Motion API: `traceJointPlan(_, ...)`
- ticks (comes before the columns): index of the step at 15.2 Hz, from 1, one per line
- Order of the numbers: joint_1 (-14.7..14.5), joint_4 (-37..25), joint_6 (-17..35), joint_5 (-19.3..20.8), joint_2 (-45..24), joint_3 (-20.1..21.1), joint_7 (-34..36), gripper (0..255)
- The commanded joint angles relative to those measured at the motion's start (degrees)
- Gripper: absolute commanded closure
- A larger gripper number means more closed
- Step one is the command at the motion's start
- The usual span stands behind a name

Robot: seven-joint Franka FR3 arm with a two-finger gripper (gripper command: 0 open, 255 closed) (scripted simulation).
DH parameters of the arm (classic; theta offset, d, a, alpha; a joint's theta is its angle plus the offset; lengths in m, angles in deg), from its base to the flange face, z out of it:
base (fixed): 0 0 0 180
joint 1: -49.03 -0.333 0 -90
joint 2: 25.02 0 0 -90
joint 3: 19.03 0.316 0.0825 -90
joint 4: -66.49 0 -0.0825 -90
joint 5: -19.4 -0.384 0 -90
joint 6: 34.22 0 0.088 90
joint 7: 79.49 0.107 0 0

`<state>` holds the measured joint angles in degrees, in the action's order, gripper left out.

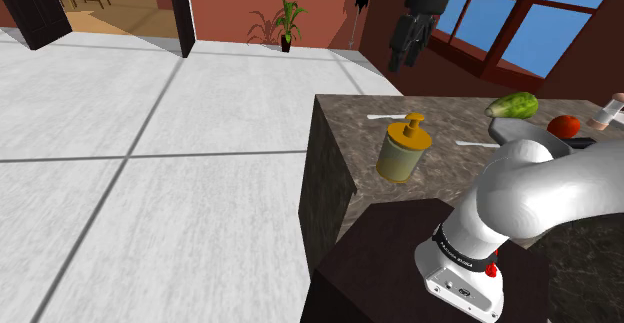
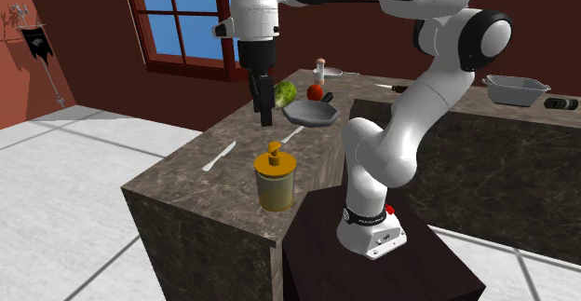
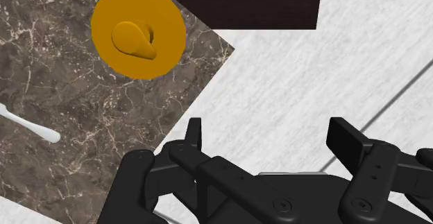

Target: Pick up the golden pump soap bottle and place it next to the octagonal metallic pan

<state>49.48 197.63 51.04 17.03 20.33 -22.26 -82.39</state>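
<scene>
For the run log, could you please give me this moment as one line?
golden pump soap bottle: upright near counter corner, untouched | gripper: open, empty, high above it | octagonal pan: farther along counter

Bright, even light fills all three views. The pale floor (image 1: pixel 150 121) reads almost white, and the window (image 2: pixel 177 15) panes glow flat blue. The worktop (image 1: pixel 360 131) is lit on top and darker on its side face. The bottle (image 3: pixel 139 30) by the worktop's corner is deep gold on top and paler yellow below. Soft shading rounds the arm (image 1: pixel 520 186).
</scene>
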Motion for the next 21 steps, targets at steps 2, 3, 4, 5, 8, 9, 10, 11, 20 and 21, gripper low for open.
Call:
traceJointPlan(2,0.27,2.26,1.07,1.01,1.42,-0.44,-0.98,0)
traceJointPlan(3,0.56,4.47,2.15,2.05,2.81,-0.92,-1.97,0)
traceJointPlan(4,0.87,6.63,3.22,3.13,4.16,-1.43,-2.95,0)
traceJointPlan(5,1.22,8.74,4.30,4.23,5.49,-1.99,-3.94,0)
traceJointPlan(8,2.46,14.78,7.60,7.78,9.21,-3.92,-6.95,0)
traceJointPlan(9,2.95,16.69,8.73,9.05,10.37,-4.66,-7.98,0)
traceJointPlan(10,3.49,18.55,9.88,10.36,11.47,-5.44,-9.02,0)
traceJointPlan(11,4.08,20.36,11.05,11.72,12.51,-6.29,-10.07,0)
traceJointPlan(20,7.66,30.37,19.72,19.09,15.89,-11.53,-14.73,0)
traceJointPlan(21,7.78,31.08,20.53,19.33,15.77,-11.77,-14.71,0)
